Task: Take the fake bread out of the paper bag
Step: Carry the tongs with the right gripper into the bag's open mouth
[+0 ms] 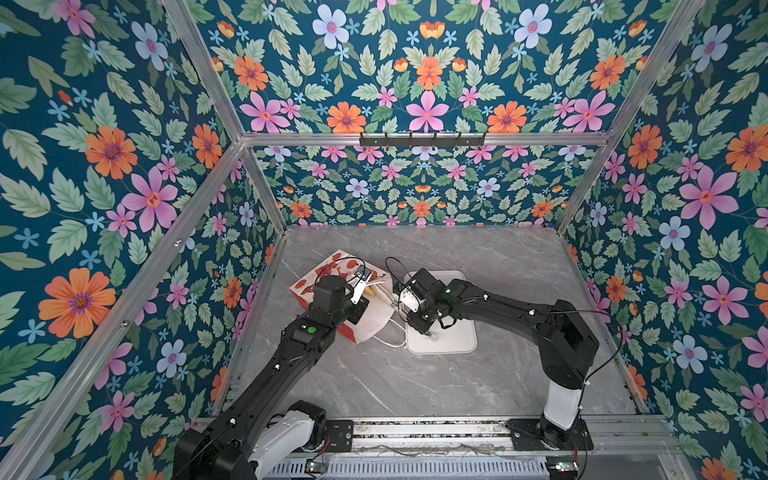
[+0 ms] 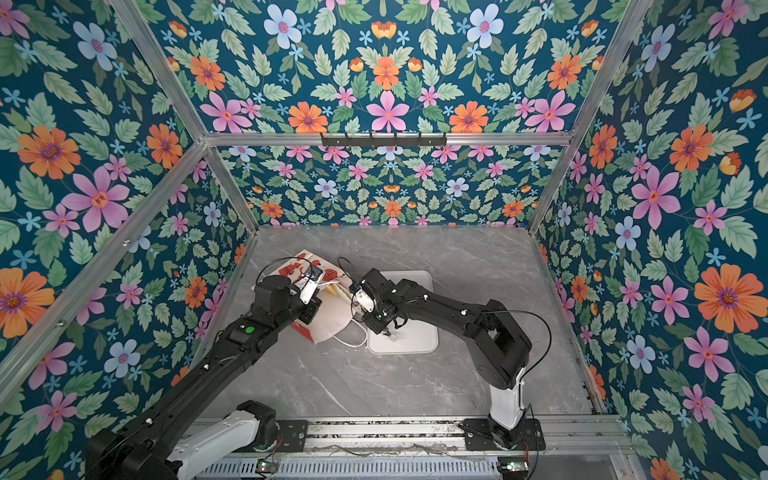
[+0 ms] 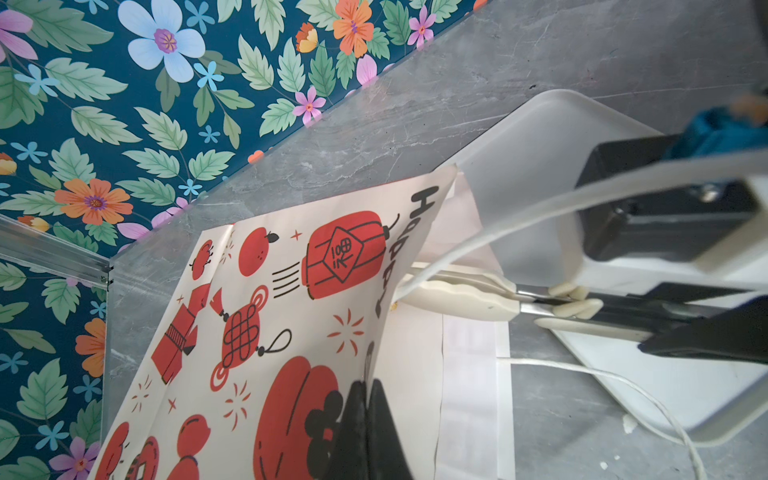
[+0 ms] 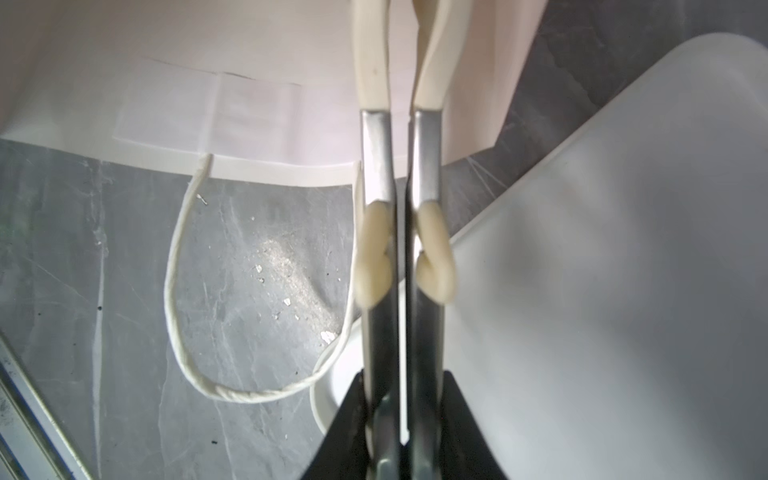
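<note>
Prongs of the right gripper [image 3: 415,286], nearly together, grip unclear, point into the mouth of the sideways paper bag [image 3: 291,291] beside the tray [image 1: 457,336]. The left gripper [image 3: 368,388] pinches its upper wall. The fake bread is partly seen, inside the mouth of the bag.

Markings on paper bag [image 3: 257,332]: black lettering [image 3: 415,224] along its edge read "Happ", rest unclear; red lantern print [image 3: 345,253] carried one Chinese character.
</note>
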Tool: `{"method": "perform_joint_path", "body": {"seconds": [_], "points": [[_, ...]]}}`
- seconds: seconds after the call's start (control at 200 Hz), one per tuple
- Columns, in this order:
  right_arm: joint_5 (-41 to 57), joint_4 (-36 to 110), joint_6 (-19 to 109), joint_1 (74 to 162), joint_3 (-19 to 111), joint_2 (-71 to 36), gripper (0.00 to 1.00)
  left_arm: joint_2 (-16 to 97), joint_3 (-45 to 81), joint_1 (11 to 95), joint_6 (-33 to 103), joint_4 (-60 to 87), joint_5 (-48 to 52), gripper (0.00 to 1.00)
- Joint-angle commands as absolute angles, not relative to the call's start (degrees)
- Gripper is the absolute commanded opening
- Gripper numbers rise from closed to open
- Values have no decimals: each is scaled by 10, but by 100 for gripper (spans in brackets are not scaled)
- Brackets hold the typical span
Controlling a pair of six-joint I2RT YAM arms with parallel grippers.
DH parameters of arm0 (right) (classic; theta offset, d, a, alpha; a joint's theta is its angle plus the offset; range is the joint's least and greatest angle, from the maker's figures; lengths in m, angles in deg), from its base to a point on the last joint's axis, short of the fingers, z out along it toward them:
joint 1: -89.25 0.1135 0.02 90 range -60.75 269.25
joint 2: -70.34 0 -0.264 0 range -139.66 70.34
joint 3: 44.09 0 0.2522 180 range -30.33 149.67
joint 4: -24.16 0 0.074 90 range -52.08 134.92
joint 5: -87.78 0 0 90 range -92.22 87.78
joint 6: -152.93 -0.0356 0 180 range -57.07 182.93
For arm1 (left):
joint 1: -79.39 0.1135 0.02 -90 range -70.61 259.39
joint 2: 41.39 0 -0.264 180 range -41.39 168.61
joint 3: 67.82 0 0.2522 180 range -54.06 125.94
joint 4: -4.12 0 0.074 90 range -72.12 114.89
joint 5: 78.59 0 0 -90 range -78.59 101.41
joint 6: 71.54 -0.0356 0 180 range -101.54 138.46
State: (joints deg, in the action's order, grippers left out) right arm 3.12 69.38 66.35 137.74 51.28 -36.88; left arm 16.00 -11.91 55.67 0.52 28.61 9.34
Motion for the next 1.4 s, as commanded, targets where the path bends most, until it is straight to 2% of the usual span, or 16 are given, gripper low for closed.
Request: {"method": "perform_joint_path", "body": {"seconds": [0.0,0.22,0.77,1.395], "points": [[19,690,660,1373,525,-375,29,157,-114,557,10,273,87,0],[26,689,655,1373,526,-378,34,159,-114,557,10,273,86,0],[26,671,645,1372,516,-366,37,158,-114,557,11,274,86,0],[-22,644,640,1373,517,-355,38,159,-114,557,11,275,84,0]]}}
